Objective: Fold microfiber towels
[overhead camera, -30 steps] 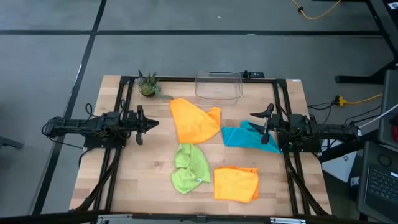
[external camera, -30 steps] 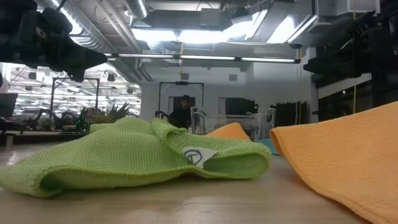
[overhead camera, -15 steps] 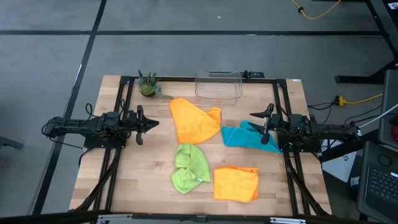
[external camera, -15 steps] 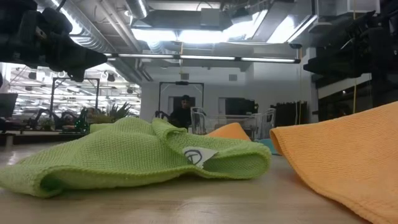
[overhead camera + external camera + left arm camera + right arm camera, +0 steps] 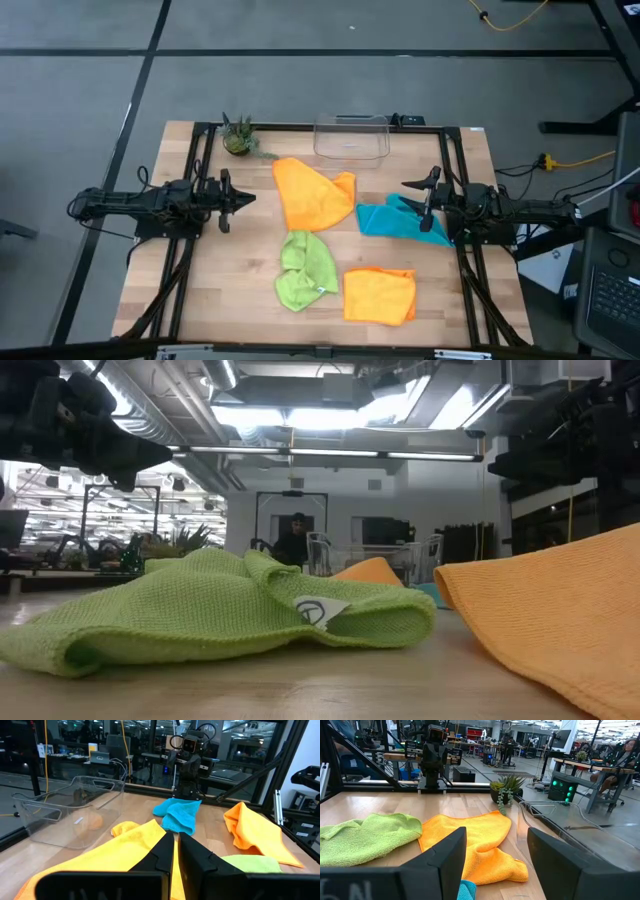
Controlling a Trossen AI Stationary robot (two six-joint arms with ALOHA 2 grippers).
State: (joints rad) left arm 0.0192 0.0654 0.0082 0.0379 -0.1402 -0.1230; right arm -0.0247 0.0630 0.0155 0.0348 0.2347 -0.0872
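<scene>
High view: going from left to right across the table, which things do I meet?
Left gripper → lime green towel → loose orange towel → right gripper

Four microfiber towels lie loose and unfolded on the table. The large orange towel (image 5: 313, 193) sits crumpled just in front of the clear bin. The teal towel (image 5: 397, 219) lies bunched beside it, the lime green towel (image 5: 306, 270) rumpled below it, and the second orange towel (image 5: 380, 295) flatter beside the green.
</scene>
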